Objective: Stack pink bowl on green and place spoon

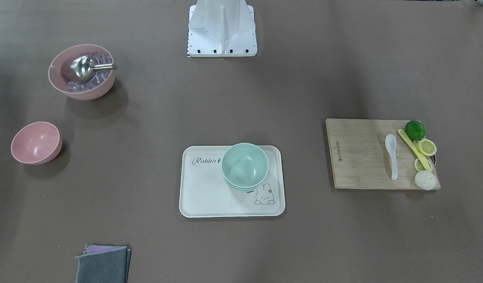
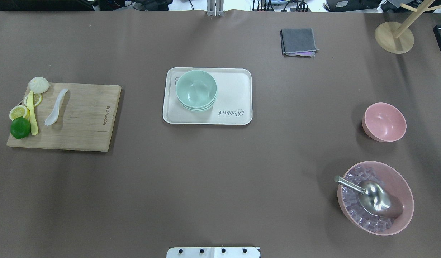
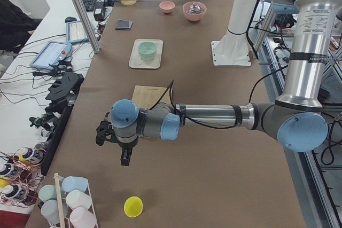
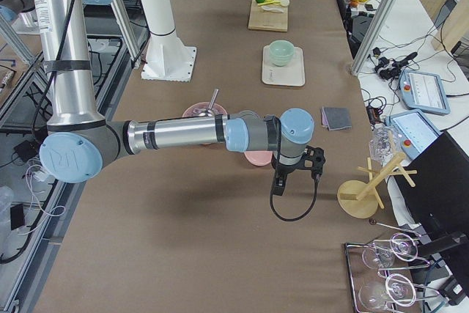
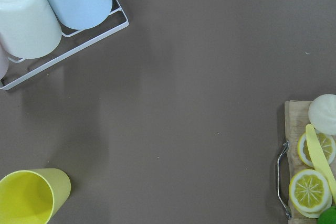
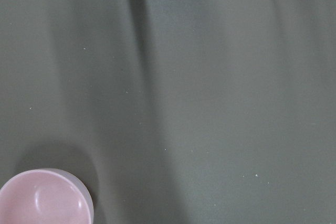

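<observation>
A small empty pink bowl [image 1: 36,142] stands on the table at the robot's right [image 2: 384,122]; its rim shows at the bottom left of the right wrist view [image 6: 44,199]. Stacked green bowls [image 1: 245,166] sit on a white tray [image 1: 202,192] at the table's middle [image 2: 196,89]. A white spoon [image 1: 391,155] lies on a wooden cutting board [image 2: 84,118]. My left gripper [image 3: 124,156] hangs over bare table beyond the board. My right gripper [image 4: 277,185] hangs just past the pink bowl. I cannot tell whether either gripper is open or shut.
A large pink bowl [image 2: 403,195] holds ice cubes and a metal scoop [image 2: 371,199]. A lime [image 2: 20,127], lemon slices, a yellow knife and a bun lie on the board. A grey cloth [image 2: 298,42], a wooden stand [image 2: 394,37], a yellow cup [image 5: 29,196] and a cup rack [image 5: 52,9] stand around.
</observation>
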Motion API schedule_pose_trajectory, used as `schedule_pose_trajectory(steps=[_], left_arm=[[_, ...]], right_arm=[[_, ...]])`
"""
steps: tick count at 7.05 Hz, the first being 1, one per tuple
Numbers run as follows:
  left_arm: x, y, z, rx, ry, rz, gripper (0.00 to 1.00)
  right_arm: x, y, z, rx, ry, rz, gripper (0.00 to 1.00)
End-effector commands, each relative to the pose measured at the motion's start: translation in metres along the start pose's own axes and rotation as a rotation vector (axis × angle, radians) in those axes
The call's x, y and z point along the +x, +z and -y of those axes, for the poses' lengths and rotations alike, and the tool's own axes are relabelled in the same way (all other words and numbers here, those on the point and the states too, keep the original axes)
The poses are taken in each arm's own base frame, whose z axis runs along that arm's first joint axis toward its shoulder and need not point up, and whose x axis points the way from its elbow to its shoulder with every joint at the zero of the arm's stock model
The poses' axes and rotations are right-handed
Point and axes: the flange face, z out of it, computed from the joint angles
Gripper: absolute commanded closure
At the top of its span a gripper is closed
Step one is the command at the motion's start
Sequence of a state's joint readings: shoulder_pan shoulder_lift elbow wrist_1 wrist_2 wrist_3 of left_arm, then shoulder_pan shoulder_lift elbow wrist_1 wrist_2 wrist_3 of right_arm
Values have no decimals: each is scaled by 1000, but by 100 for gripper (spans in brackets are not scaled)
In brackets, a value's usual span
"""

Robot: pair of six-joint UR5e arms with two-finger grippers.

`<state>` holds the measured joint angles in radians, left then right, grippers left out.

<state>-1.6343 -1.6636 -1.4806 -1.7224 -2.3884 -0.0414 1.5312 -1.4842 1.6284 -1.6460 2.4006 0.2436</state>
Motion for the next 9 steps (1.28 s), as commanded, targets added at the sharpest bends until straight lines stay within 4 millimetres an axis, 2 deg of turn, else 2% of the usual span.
schedule_pose_trajectory(steps=[1, 9], left_arm=[[-1, 1, -6, -1, 0, -2, 1], [0, 0, -9, 0, 2, 0, 1]], right_arm=[[3, -2, 0, 3, 4, 0, 0], [1, -7, 0, 13, -4, 2, 0]])
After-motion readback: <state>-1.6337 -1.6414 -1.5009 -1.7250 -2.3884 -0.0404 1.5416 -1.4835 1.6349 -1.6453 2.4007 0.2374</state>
